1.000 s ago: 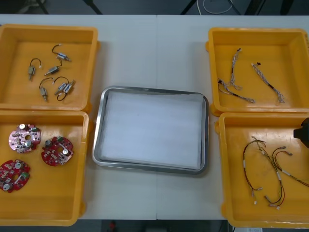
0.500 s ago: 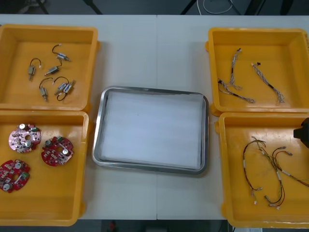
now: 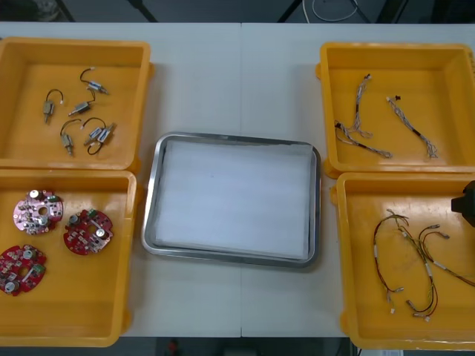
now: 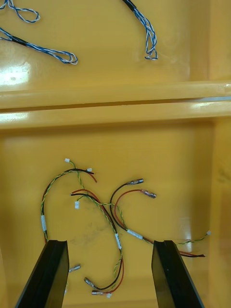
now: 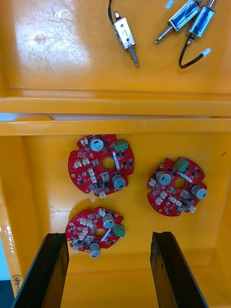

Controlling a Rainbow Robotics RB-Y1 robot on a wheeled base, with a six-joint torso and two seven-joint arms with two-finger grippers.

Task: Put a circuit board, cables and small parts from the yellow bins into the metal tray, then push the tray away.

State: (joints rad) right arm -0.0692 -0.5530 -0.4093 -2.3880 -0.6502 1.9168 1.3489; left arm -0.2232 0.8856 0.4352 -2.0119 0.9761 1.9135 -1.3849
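Hovering open and empty, the left tool [image 5: 108, 238] is facing red circuit boards [image 5: 103, 165] just ahead; the right tool [image 4: 108, 245], likewise open, is overlooking red-and-yellow cables [image 4: 113, 211]. The metal tray [image 3: 152, 193] is lying unfilled; the first pick likely needs a descent.

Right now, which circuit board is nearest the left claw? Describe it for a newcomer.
Go to the yellow bin at the near left corner of the table, holding three round red circuit boards. It is the board closest to the robot, just beyond the open left claw; the other two lie nearer the small metal parts.
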